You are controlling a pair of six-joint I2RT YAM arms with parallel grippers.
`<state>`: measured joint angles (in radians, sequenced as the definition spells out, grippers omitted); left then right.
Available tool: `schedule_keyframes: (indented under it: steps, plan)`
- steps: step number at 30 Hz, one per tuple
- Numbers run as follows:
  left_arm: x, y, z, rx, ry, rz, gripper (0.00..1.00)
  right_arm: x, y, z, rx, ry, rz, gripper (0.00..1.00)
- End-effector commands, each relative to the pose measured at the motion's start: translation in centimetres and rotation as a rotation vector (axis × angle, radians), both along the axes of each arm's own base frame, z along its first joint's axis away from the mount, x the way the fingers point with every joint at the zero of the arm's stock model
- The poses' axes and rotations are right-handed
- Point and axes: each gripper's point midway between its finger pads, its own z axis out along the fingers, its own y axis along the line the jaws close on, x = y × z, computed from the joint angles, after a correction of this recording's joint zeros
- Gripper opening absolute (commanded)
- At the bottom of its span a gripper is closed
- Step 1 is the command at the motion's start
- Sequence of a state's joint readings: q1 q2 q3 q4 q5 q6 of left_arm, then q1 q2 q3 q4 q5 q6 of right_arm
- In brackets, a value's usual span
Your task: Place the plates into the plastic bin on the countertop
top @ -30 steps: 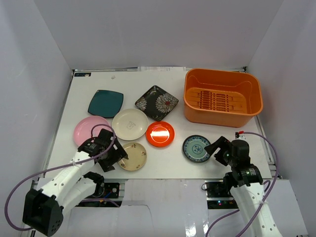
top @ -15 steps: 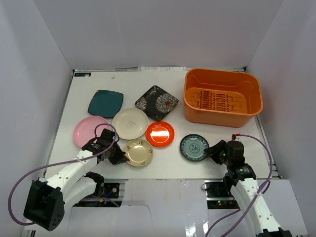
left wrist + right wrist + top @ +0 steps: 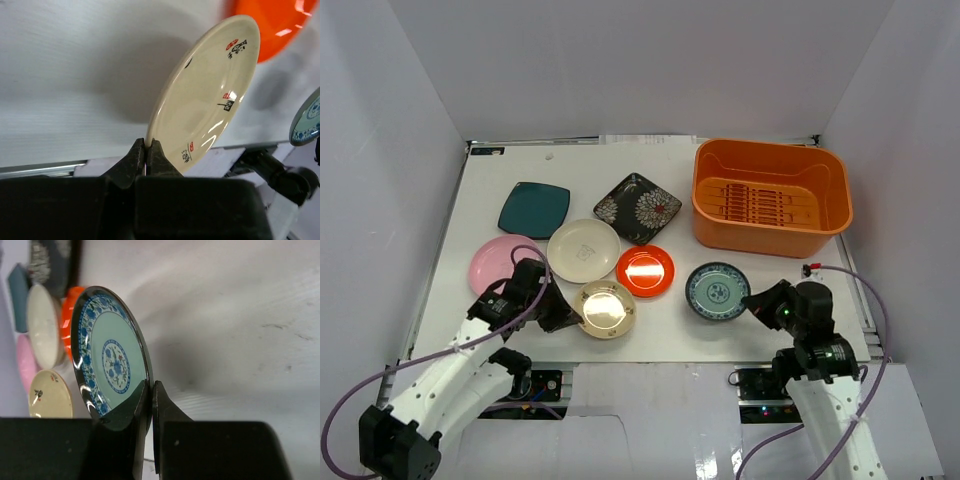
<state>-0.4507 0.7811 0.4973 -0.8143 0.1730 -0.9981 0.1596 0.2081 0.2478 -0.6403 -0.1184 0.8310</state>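
At left gripper [image 3: 147, 145]: clamped tight on rim of near cream plate [image 3: 210, 95], tilted above countertop [image 3: 570, 170]. At right gripper [image 3: 150, 387]: pinched on edge of blue-green patterned plate [image 3: 107, 357], also tilted. Between the two, flat: red-orange plate [image 3: 644, 270]. Farther out, right rear: plastic bin [image 3: 760, 232], well apart from both held plates.

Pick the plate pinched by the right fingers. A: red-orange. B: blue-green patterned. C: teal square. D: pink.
B: the right wrist view shows the right fingers shut on the rim of the blue-green patterned plate, which stands tilted on edge.
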Motion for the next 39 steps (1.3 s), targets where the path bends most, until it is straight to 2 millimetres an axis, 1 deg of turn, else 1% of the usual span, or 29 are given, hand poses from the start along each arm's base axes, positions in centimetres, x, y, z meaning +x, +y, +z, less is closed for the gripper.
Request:
schedule_keyframes:
  steps: [1,2,3,4,5,8,9,10,12,13,14,15,16,18,19,20,22,23,24,25,26,28,29,31,32,33,35,36,39]
  plan:
    - [0.1,-1.4,6.0,-0.098,-0.169,-0.103,0.00,-0.6,1.1,7.6,0.023,-0.151,0.093,0.08]
    - [0.3,-1.6,9.0,-0.141,-0.270,-0.108,0.00,-1.0,2.0,9.1,0.058,-0.166,0.143,0.08]
    - [0.4,-1.6,10.6,-0.163,-0.318,-0.116,0.00,-0.8,2.5,10.4,0.074,-0.186,0.169,0.08]
    - [0.4,-1.8,12.1,-0.182,-0.360,-0.128,0.00,-0.7,2.8,13.2,0.091,-0.244,0.192,0.08]
    - [0.8,-2.0,15.0,-0.207,-0.425,-0.138,0.00,-0.6,3.1,14.8,0.097,-0.277,0.209,0.08]
    - [2.2,-2.9,19.1,-0.232,-0.539,-0.181,0.00,2.0,1.9,20.4,0.010,-0.419,0.157,0.08]
    - [3.6,-3.6,21.9,-0.262,-0.620,-0.182,0.00,3.6,1.5,20.7,-0.042,-0.411,0.152,0.08]
    - [4.2,-4.1,23.5,-0.291,-0.668,-0.188,0.00,5.2,0.6,23.5,-0.090,-0.487,0.098,0.08]
    - [6.3,-5.2,27.0,-0.348,-0.789,-0.180,0.00,8.9,-0.1,23.8,-0.167,-0.463,0.067,0.08]
    - [7.2,-5.6,27.9,-0.365,-0.817,-0.166,0.00,10.3,-0.5,24.4,-0.226,-0.470,0.068,0.08]
    - [8.1,-6.0,28.5,-0.372,-0.837,-0.164,0.00,12.9,-1.3,25.6,-0.284,-0.461,0.023,0.08]
    - [10.0,-7.1,28.2,-0.371,-0.830,-0.169,0.00,14.3,-2.0,26.1,-0.330,-0.464,-0.002,0.08]
    - [10.9,-7.7,29.3,-0.376,-0.848,-0.180,0.00,15.8,-3.4,26.3,-0.421,-0.455,-0.042,0.08]
    - [12.8,-9.3,29.6,-0.377,-0.843,-0.213,0.00,19.3,-4.7,26.6,-0.509,-0.414,-0.072,0.08]
    - [14.5,-10.5,29.8,-0.371,-0.833,-0.234,0.00,20.4,-5.4,26.1,-0.556,-0.392,-0.068,0.08]
    - [15.2,-11.4,30.2,-0.368,-0.840,-0.251,0.00,22.3,-6.1,24.1,-0.578,-0.328,-0.065,0.08]
    - [18.1,-13.1,31.0,-0.333,-0.863,-0.261,0.00,23.9,-7.0,22.9,-0.585,-0.288,-0.070,0.08]
    - [18.9,-14.0,31.2,-0.324,-0.866,-0.270,0.00,24.8,-7.7,21.1,-0.588,-0.239,-0.072,0.08]
    - [19.9,-14.6,31.1,-0.311,-0.866,-0.273,0.00,25.4,-7.9,20.1,-0.586,-0.224,-0.077,0.08]
    - [21.5,-15.9,29.4,-0.290,-0.828,-0.286,0.00,25.8,-8.0,19.0,-0.574,-0.205,-0.073,0.08]
    - [22.1,-17.0,30.7,-0.299,-0.856,-0.299,0.00,26.4,-8.1,17.0,-0.549,-0.162,-0.065,0.08]
    - [23.5,-18.5,30.1,-0.281,-0.848,-0.310,0.00,26.9,-7.5,14.6,-0.506,-0.125,-0.036,0.08]
    - [24.7,-20.3,29.4,-0.273,-0.835,-0.326,0.00,27.2,-7.5,12.9,-0.486,-0.086,-0.041,0.08]
    - [25.7,-21.8,28.3,-0.249,-0.816,-0.342,0.00,27.5,-6.8,11.1,-0.443,-0.056,-0.020,0.08]
    - [26.7,-23.5,27.8,-0.248,-0.810,-0.355,0.00,27.5,-8.0,10.7,-0.422,-0.042,-0.055,0.10]
    - [27.2,-24.0,27.1,-0.235,-0.794,-0.362,0.00,27.6,-8.1,10.7,-0.388,-0.039,-0.073,0.33]
    - [28.3,-26.2,26.1,-0.230,-0.779,-0.383,0.00,27.6,-8.4,11.8,-0.335,-0.072,-0.079,0.58]
    - [28.6,-26.9,25.8,-0.224,-0.775,-0.386,0.00,27.7,-8.8,12.5,-0.326,-0.088,-0.097,0.75]
    - [29.5,-29.7,24.0,-0.210,-0.755,-0.411,0.00,27.2,-11.0,16.5,-0.292,-0.165,-0.182,0.81]
